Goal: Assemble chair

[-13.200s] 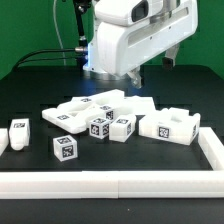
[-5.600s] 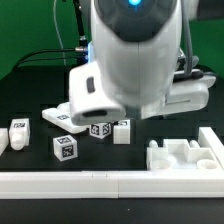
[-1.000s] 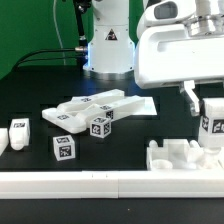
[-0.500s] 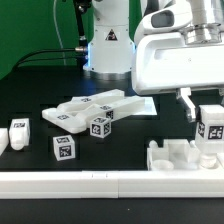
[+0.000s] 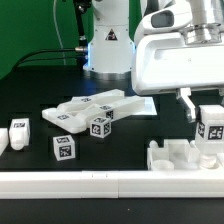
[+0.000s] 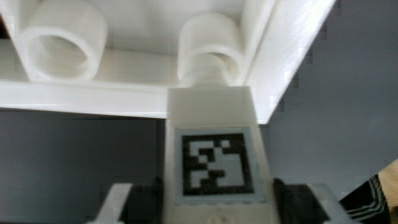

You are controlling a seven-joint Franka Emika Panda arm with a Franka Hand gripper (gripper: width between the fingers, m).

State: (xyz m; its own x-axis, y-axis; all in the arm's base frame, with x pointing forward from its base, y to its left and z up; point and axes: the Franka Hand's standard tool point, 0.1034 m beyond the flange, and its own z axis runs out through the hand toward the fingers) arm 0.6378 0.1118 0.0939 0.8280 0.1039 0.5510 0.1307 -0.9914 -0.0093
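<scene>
My gripper [image 5: 208,122] is shut on a short square white block [image 5: 211,128] with a black-and-white tag, held upright just above the right end of a white slab with cut-outs [image 5: 180,155] near the front rail. In the wrist view the block [image 6: 217,140] fills the middle between my fingers [image 6: 128,203], with the slab's two round sockets [image 6: 210,55] right beyond its end. More chair pieces lie at the exterior view's left: flat slabs [image 5: 95,106], a tagged block [image 5: 100,126], another tagged block [image 5: 64,149] and a small piece [image 5: 19,131].
A long plain white border rail [image 5: 110,183] runs along the front edge, with a short arm [image 5: 3,142] at the exterior view's left. The robot's base [image 5: 108,45] stands at the back. Cables trail at the back left.
</scene>
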